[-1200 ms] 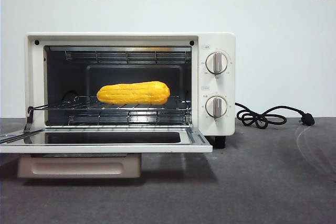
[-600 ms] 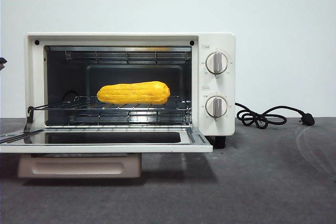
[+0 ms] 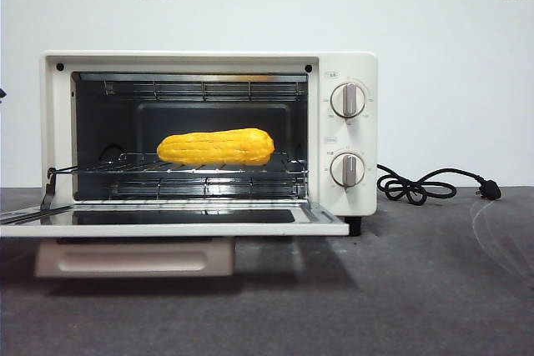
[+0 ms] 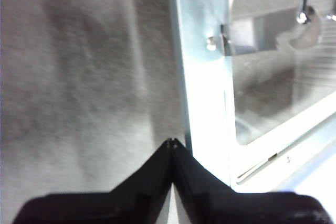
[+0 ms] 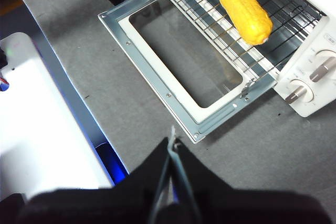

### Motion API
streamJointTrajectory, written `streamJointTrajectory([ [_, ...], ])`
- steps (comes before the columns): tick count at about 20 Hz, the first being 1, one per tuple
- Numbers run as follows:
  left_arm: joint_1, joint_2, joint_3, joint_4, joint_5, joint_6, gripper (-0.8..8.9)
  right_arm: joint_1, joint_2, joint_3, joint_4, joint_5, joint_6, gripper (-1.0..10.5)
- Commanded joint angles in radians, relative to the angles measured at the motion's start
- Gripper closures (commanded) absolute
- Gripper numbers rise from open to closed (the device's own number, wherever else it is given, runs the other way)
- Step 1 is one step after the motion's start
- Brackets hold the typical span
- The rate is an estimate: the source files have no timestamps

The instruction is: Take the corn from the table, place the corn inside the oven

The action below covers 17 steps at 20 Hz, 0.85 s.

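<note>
Front: corn (image 3: 215,147) lying lengthwise on the wire rack (image 3: 179,169) inside the oven (image 3: 209,135), door (image 3: 171,222) dropped flat.

Left wrist: left gripper (image 4: 172,142) pinched closed, empty, beside the door's edge.

Right wrist: right gripper (image 5: 172,142) closed, empty, above the table (image 5: 252,145) off the door's corner.

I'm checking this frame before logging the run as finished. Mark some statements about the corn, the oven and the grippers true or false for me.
1. The corn lies on the wire rack inside the oven. True.
2. The oven door is shut. False: it hangs open, folded down flat.
3. The right gripper holds the corn. False: it is shut on nothing, above the table in front of the door.
4. The left gripper is shut, beside the door's edge. True.
5. The oven's cord lies on the table. True.
</note>
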<state>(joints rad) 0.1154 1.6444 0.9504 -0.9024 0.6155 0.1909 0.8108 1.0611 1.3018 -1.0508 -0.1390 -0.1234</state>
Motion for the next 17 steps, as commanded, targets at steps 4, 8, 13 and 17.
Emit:
streamJointTrajectory([
  [4,-0.021,0.009,-0.001,-0.039,0.219,0.049,8.22,-0.002,0.002,0.003,0.008,-0.003,-0.002,9.6],
  [8,-0.021,0.007,-0.001,-0.047,0.281,0.049,8.22,-0.002,0.002,0.003,0.007,-0.003,0.0,9.6],
  [13,-0.021,-0.01,0.0,-0.048,0.311,0.049,8.21,-0.002,0.002,0.003,0.007,-0.003,0.0,9.6],
  [17,-0.017,-0.032,0.0,-0.039,0.34,0.049,8.21,-0.002,0.002,0.003,0.004,-0.003,0.0,9.6],
])
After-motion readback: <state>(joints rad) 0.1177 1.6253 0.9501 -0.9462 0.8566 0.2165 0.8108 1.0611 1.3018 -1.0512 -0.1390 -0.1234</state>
